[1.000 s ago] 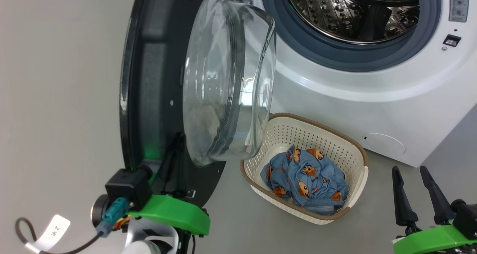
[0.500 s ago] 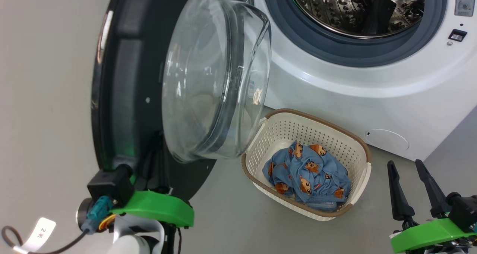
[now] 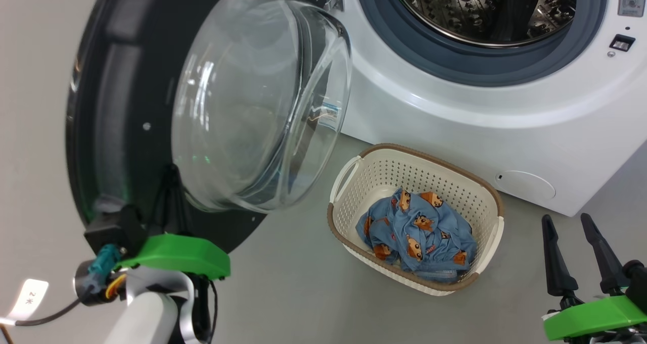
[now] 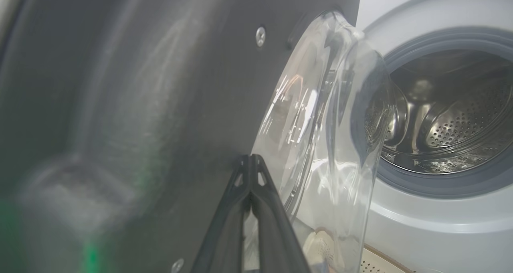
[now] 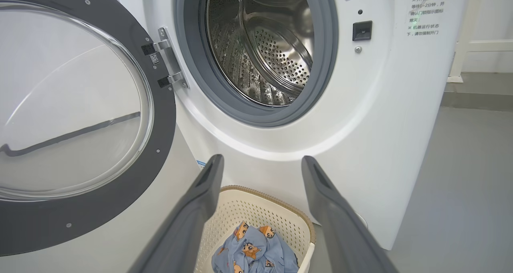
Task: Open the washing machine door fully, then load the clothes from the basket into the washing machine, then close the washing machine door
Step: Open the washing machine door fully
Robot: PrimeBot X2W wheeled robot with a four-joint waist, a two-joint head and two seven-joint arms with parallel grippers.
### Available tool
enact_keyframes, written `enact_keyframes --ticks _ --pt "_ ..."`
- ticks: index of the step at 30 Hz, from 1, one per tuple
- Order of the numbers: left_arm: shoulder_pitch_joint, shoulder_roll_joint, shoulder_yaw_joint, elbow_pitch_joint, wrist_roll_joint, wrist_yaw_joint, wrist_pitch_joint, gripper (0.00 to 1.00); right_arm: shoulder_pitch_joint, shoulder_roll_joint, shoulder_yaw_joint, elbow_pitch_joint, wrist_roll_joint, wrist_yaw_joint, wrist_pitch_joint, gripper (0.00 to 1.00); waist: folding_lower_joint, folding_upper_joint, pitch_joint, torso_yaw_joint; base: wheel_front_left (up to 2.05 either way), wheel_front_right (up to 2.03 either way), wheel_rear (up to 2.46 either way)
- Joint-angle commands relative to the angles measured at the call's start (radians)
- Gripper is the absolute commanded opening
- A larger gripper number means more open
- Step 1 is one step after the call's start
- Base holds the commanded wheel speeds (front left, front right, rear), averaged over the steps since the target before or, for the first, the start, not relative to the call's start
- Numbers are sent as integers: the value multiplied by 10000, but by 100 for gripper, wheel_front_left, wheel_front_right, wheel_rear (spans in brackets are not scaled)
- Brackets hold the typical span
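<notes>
Head view: the left gripper (image 3: 171, 182), fingers pinched shut on nothing, leans on the round, black-rimmed, glass-bowled washing machine door (image 3: 111, 106), apparently to push it wide of the white front-loading washing machine (image 3: 455, 127) (clearing the steel drum (image 3: 480, 10)). Blue cartoon-print clothes (image 3: 414, 230) lie in the cream perforated basket (image 3: 485, 192) below.

Left wrist view: the fingertips' contact is lost in blurred black.

Right wrist view: the right gripper (image 5: 262, 162) hangs spread wide and empty, pointing toward the basket.

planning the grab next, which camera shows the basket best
The head view: the basket sits whole on the floor, rim and blue clothes clear. The right wrist view cuts the basket off at its bottom edge; the left wrist view catches a perforated corner.
</notes>
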Motion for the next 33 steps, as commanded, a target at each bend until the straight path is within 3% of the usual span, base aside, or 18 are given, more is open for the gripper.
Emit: enact_keyframes --ticks 1,18,33 --pt "-455 332 626 -8 -39 85 -151 0 60 -109 202 -298 23 16 -47 100 0 0 35 -3 0 0 0" --pt "-1879 12 2121 2230 -69 -387 -650 0 534 -382 -412 -806 -154 16 -47 100 0 0 690 -11 0 0 0" --pt "-2518 -578 4399 2830 1252 -997 -659 0 438 -645 -319 -882 -204 16 -48 100 0 0 1127 -289 0 0 0"
